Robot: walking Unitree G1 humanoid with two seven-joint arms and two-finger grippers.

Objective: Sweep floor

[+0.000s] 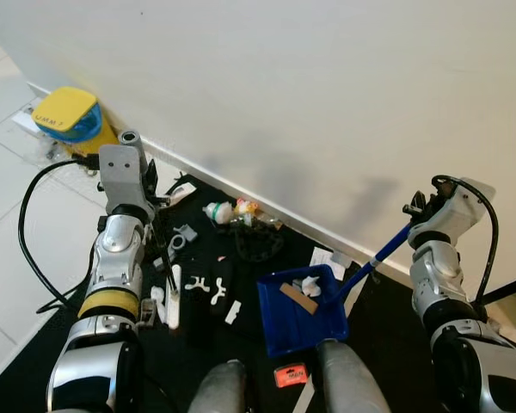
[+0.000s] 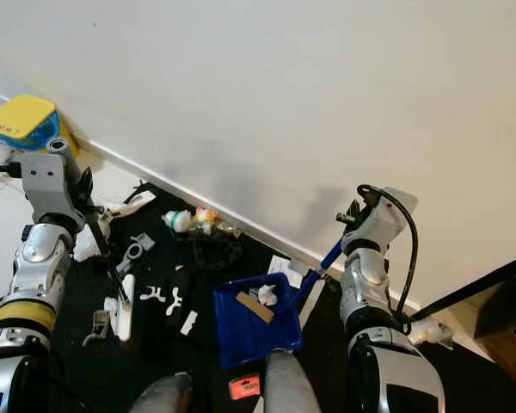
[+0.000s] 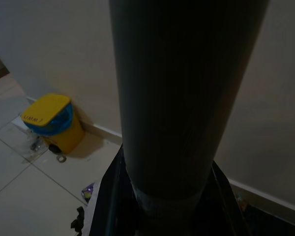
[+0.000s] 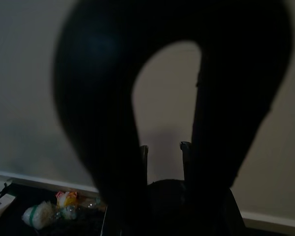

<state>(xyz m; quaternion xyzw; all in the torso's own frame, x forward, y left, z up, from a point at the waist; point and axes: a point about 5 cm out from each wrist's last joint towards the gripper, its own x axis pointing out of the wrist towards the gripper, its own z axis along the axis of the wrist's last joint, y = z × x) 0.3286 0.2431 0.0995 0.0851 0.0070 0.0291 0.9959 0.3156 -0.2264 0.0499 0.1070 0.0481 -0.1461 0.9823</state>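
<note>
Blue dustpan (image 1: 303, 327) on black mat (image 1: 378, 335), yellow bin (image 1: 69, 116) with blue rim, white wall (image 1: 327, 86)

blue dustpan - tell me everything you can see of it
The blue dustpan looks like glossy plastic: a squarish tray with raised walls and a long, thin blue handle slanting up toward the right tool, which seems to hold its end. The pan sits on the black mat near the white wall's baseboard, just ahead of the robot's feet. Inside lie crumpled white scraps and a flat brown piece. More litter lies on the mat to its left.
</note>
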